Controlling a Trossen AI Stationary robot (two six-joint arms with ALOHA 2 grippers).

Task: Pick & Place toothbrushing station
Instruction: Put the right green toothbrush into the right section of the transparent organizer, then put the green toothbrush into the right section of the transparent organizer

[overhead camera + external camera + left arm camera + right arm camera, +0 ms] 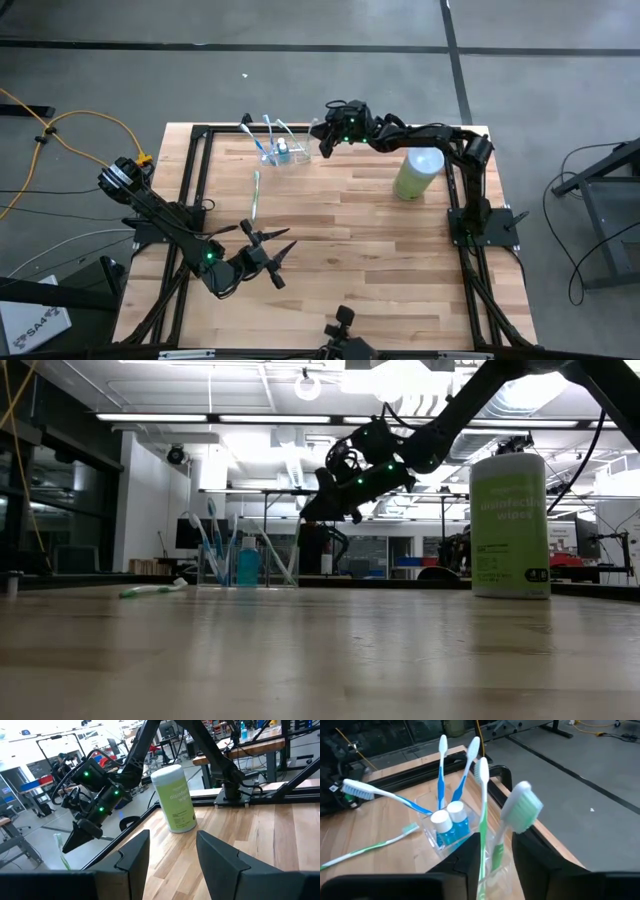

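Though clear and hard to read against the wood, the toothbrushing station (281, 153) is judged light, stiff and slippery, likely to tip under its upright load; best taken by a side wall or rim, low down, clear of the brush handles; appearance: low, see-through plastic holder, roughly oblong, carrying several blue-and-white and green-and-white toothbrushes (441, 775) standing at angles, plus small blue bottles (455, 822) with white caps; location: far edge of the wooden table (350, 260), just beside the right gripper (322, 140); right gripper: raised above the table at the holder's edge, fingers partly parted, nothing visibly gripped, a green-bristled brush (520, 812) standing between them; left gripper (278, 255): near edge of table, well apart from the holder, fingers partly spread, empty; also present: one loose green toothbrush (256, 195) lying flat on the table; light green wipes canister (417, 173) standing upright beside the right arm
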